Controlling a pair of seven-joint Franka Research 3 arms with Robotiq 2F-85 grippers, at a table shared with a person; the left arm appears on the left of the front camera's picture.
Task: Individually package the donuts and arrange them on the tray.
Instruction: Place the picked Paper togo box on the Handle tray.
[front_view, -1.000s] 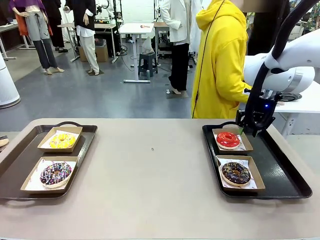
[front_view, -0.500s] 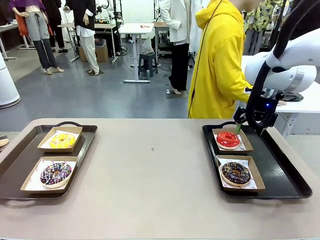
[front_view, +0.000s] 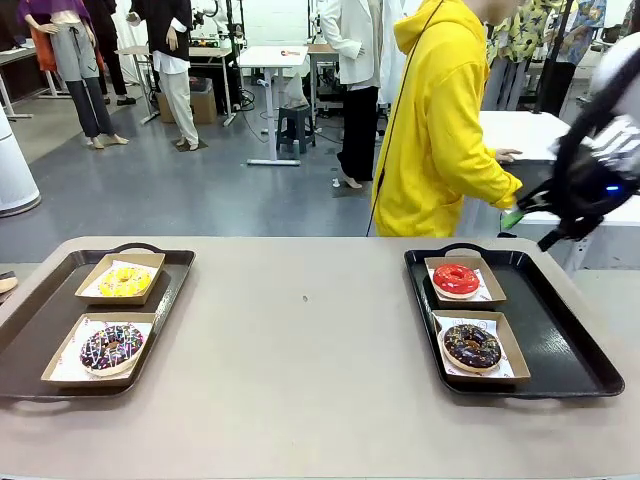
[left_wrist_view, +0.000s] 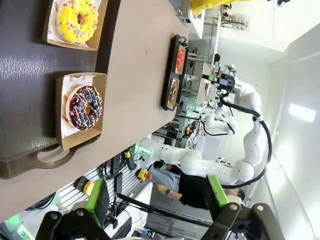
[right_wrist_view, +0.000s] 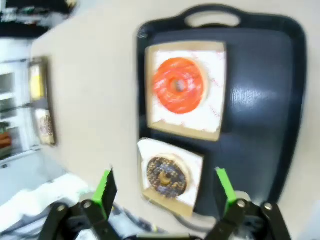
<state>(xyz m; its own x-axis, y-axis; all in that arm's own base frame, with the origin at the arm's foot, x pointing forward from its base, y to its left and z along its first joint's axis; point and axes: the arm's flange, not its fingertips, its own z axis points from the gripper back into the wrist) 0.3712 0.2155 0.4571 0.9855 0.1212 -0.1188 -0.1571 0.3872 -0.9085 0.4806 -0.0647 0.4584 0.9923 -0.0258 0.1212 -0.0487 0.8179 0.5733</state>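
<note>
Each donut lies in its own open cardboard box. On the left tray (front_view: 40, 320) are the yellow-iced donut (front_view: 125, 280) and the sprinkled chocolate donut (front_view: 111, 347). The right tray (front_view: 560, 340) holds the red-iced donut (front_view: 456, 279) and the dark chocolate donut (front_view: 472, 346). My right gripper (front_view: 530, 228) hangs open and tilted, above and beyond the right tray's far corner, holding nothing. From its wrist I look down on the red donut (right_wrist_view: 179, 86) and the dark donut (right_wrist_view: 166, 176) between its spread fingers (right_wrist_view: 106, 186). My left gripper (left_wrist_view: 155, 197) is open, raised off to the side of the left tray (left_wrist_view: 30, 75), off to one side of the sprinkled donut (left_wrist_view: 85, 107) and the yellow donut (left_wrist_view: 77, 20).
A person in a yellow hoodie (front_view: 440, 120) stands just past the table's far edge near the right tray, one hand (front_view: 505, 155) on a white table behind. The tan tabletop (front_view: 300, 340) lies bare between the two trays.
My right gripper opened at the red donut's box, then rose and swung away to the right, off the tray. The donuts and boxes stayed put.
</note>
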